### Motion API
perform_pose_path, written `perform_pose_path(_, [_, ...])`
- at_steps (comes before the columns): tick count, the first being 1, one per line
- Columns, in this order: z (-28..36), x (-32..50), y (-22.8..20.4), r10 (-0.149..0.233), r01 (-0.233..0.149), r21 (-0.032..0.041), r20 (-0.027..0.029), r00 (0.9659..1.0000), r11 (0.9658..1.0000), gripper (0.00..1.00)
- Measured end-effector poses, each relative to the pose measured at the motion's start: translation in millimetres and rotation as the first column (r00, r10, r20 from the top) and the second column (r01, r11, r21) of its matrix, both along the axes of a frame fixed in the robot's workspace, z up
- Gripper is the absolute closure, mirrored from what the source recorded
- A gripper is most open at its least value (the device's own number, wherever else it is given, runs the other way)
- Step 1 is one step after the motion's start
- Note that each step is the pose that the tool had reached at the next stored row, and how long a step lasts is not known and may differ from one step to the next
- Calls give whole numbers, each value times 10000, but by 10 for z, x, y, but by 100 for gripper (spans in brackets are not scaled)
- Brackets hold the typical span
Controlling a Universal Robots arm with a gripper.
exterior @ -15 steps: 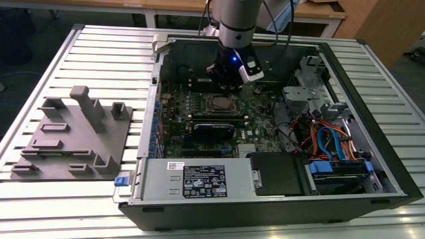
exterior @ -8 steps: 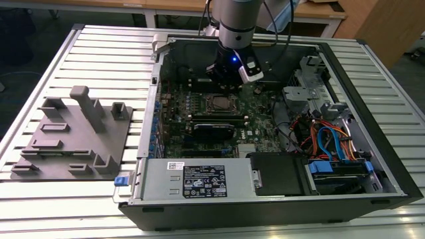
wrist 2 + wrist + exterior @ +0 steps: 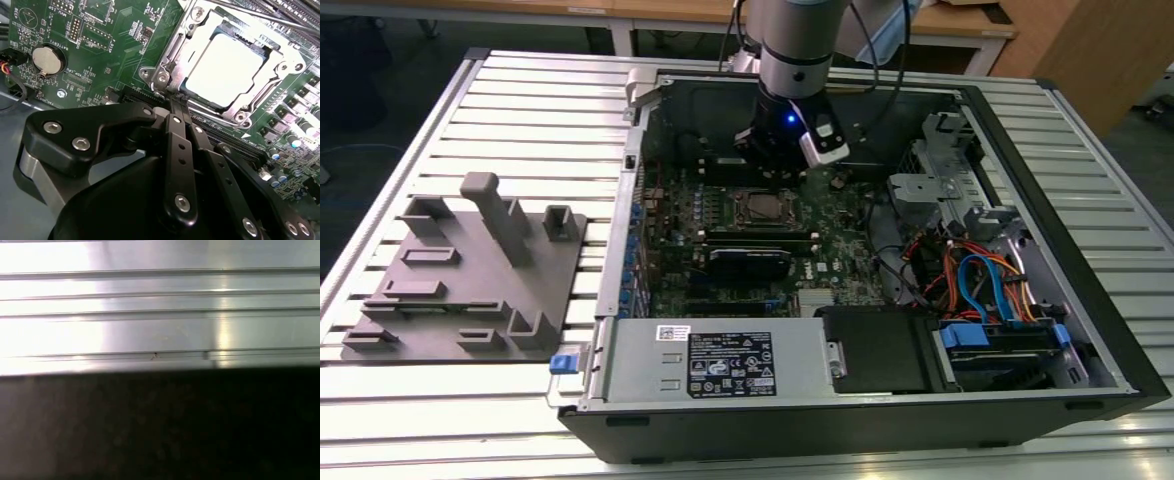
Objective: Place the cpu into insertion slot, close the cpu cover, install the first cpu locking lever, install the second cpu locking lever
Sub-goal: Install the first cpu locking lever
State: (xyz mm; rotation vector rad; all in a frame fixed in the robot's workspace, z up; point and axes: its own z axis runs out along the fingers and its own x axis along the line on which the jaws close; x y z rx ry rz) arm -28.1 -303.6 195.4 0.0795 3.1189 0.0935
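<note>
Where it stands: While the arm is hanging over the open computer case (image 3: 1067, 300), the tool (image 3: 176, 102) is sitting just beside the corner of the slot (image 3: 150, 75), fingertips almost at the metal frame.
Tool: the black fingers (image 3: 175, 150) are lying pressed together in the second wrist view, pinching nothing I can make out.
Chip: the chip (image 3: 222, 62) is lying flat in the slot, its pale metal top facing up.
Cover: the cover (image 3: 277, 82) is looking folded down around the chip, its window framing the metal top.
Levers: a thin rod (image 3: 250, 15) is running along the far side of the frame; I cannot tell whether it is latched.
Step in hand: to my eye, the lever work at the near corner of the frame.
Doing it well: a lever like this is calling for a steady sideways push and then a press down under its hook, keeping the fingertips off the chip top and off the small parts on the green board (image 3: 100, 45).
Surroundings: on the counter (image 3: 520, 100), a grey holder block (image 3: 467, 270) is sitting well apart from the case.
</note>
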Motion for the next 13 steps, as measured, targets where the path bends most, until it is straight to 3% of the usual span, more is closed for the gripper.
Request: perform_pose_path(13, [61,0,0,0,0,33,-3,10000,10000,90])
